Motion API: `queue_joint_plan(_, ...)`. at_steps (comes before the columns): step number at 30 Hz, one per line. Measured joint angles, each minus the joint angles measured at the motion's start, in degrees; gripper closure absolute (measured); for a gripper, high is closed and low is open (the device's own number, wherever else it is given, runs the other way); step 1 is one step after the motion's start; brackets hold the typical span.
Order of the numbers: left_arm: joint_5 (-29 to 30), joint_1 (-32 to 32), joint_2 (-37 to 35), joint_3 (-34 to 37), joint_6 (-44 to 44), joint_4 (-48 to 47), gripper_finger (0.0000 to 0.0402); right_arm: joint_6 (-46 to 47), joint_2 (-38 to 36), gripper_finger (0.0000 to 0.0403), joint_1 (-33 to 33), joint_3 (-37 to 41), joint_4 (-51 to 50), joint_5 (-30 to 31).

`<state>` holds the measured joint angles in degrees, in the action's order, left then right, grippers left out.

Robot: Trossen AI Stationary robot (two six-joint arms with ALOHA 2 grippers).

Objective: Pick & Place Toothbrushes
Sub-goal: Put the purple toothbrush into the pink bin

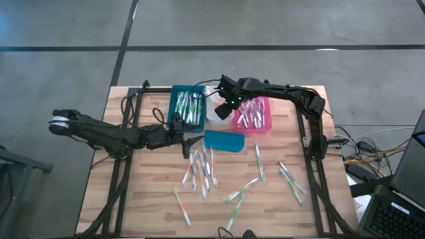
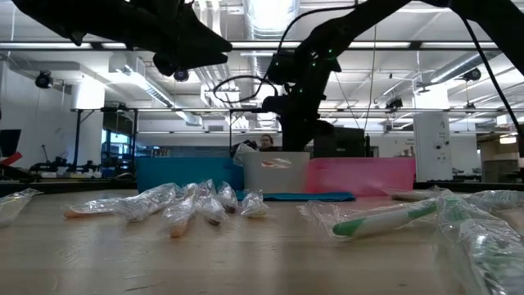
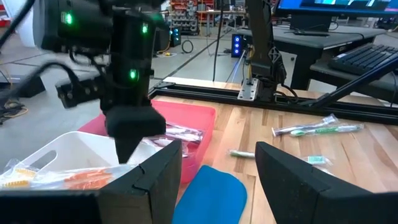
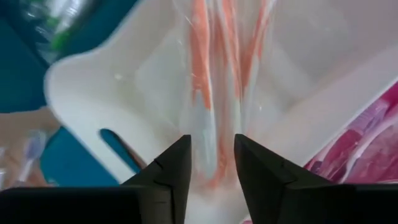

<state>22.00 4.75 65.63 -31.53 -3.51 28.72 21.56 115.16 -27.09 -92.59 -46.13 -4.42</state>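
Observation:
Several wrapped toothbrushes (image 1: 202, 174) lie scattered on the wooden table, more toward its middle. Three bins stand at the far side: a teal bin (image 1: 188, 106), a white bin (image 1: 214, 114) and a pink bin (image 1: 254, 116), each holding wrapped brushes. My right gripper (image 1: 224, 110) hangs over the white bin, fingers pointing down, part open over an orange-accented toothbrush (image 4: 213, 163). My left gripper (image 1: 191, 140) hovers open beside the flat teal lid (image 1: 224, 141), with nothing between its fingers (image 3: 217, 168). My right gripper reaches for a wrapped orange-and-white toothbrush (image 4: 213, 163) with its two fingers, coming from above and pointing down. The brush lies below the fingertips in the white bin (image 4: 93, 93). Which part of the brush the fingers are over is too blurred to tell.
Black frame rails (image 1: 312, 166) run along both table sides, with cables at the far left (image 1: 136, 106). The teal lid lies just in front of the bins. The near-left part of the table (image 1: 126, 199) is bare wood. A person's head (image 2: 267, 142) shows in the room behind.

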Motion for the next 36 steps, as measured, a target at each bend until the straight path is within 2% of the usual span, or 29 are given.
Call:
queue_joint_plan(10, 0.0, 0.0, 0.0, 0.0, 0.0, -0.3, 0.0193, -1.9, -7.6, 0.0273, 0.3, -0.6, -0.9, 0.0)
queue_joint_plan(19, -0.1, 0.0, 0.0, 0.0, 0.1, -0.5, 0.0193, -5.8, -17.8, 0.0319, 4.6, -0.3, -7.7, 0.2)
queue_joint_plan(28, -0.5, 0.0, 0.0, 0.0, 0.0, -0.7, 0.0193, -6.3, -25.1, 0.0371, 14.0, 0.9, -10.5, 9.6)
queue_joint_plan(36, -1.6, 0.0, 0.0, 0.0, 0.0, -0.9, 0.0193, -6.2, -26.6, 0.0393, 24.3, 1.5, -17.4, 16.7)
